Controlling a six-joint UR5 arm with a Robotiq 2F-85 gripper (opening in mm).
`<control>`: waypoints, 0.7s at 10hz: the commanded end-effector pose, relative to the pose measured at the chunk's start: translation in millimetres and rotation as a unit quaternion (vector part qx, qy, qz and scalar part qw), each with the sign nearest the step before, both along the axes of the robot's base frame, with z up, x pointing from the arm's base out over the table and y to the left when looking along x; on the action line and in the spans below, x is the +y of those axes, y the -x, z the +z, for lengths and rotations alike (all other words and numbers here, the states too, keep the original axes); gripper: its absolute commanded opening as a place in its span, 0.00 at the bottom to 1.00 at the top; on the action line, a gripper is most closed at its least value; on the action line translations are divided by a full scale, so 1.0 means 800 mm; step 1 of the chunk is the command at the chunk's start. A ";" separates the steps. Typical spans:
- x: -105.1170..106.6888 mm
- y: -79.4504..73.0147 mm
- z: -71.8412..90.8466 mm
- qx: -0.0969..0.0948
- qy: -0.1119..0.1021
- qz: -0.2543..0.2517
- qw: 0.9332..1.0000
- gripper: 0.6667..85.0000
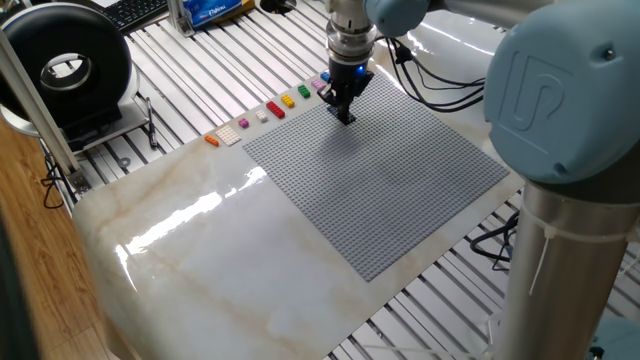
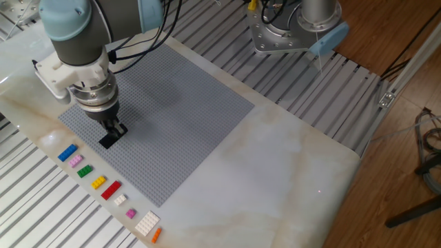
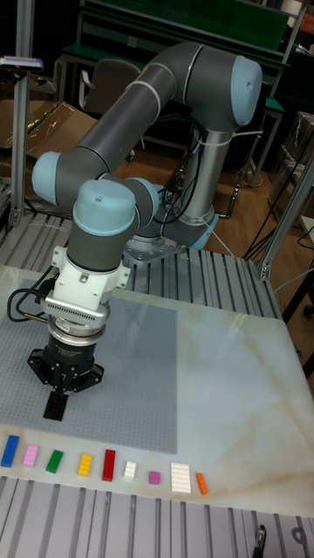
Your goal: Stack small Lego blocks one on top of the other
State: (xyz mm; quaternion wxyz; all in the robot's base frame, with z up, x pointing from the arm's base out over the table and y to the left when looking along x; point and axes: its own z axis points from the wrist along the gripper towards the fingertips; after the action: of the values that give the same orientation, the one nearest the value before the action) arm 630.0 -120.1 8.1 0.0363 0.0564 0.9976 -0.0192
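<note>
Gripping a small black studded Lego brick (image 2: pixel 108 140), the two-finger gripper (image 2: pixel 112 133) presses it onto the large grey studded baseplate (image 2: pixel 180 103) | left of frame | blue brick (image 2: pixel 67 153), pink-purple brick (image 2: pixel 75 161) lie in a row nearby

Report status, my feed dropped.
Hand low over large grey studded baseplate, shut on small black Lego block. Small blue Lego block untouched. Nothing obstructing.

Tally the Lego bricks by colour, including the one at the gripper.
Black brick: 1
Blue brick: 1
Pink brick: 1
Green brick: 1
Yellow brick: 1
Red brick: 1
White bricks: 2
Purple brick: 1
Orange brick: 1
Total: 10
</note>
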 end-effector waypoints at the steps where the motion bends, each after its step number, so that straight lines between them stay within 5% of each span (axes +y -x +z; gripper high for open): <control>1: 0.003 -0.006 -0.011 -0.013 -0.009 -0.002 1.000 0.00; 7: -0.004 -0.006 0.007 -0.001 -0.008 0.003 1.000 0.00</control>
State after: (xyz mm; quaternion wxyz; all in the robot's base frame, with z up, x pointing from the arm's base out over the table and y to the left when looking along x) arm 634.1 -119.8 10.1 0.0404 0.0511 0.9978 -0.0127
